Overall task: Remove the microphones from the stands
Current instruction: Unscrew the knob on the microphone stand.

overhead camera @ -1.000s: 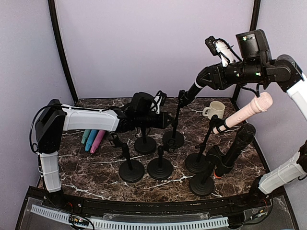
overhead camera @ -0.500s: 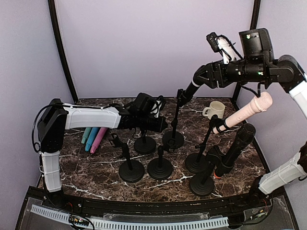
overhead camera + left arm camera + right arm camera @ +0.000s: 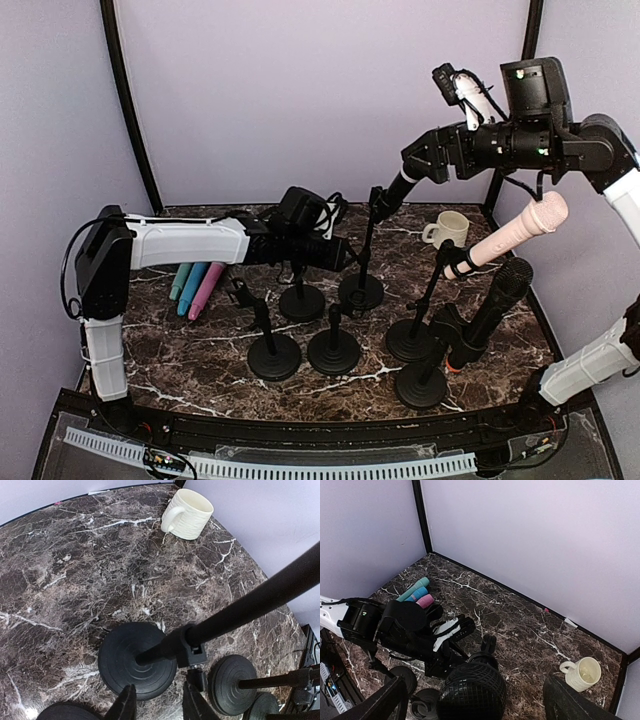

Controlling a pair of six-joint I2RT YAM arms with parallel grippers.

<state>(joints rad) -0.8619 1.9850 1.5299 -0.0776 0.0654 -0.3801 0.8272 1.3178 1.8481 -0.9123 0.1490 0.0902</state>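
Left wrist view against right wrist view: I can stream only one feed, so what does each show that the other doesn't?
Only the left wrist view shows a stand base and its pole joint in full, close up. Only the right wrist view shows the black microphone head between its own fingers, the left arm and the pastel microphones. Both show the cream mug and the marble table.

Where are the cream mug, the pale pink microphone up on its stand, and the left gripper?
mug (image 3: 191, 522), left wrist view, on its ribbed side wall.
pale pink microphone (image 3: 512, 237), top view, on the middle of its body.
left gripper (image 3: 159, 687), left wrist view, midway between its fingertips.
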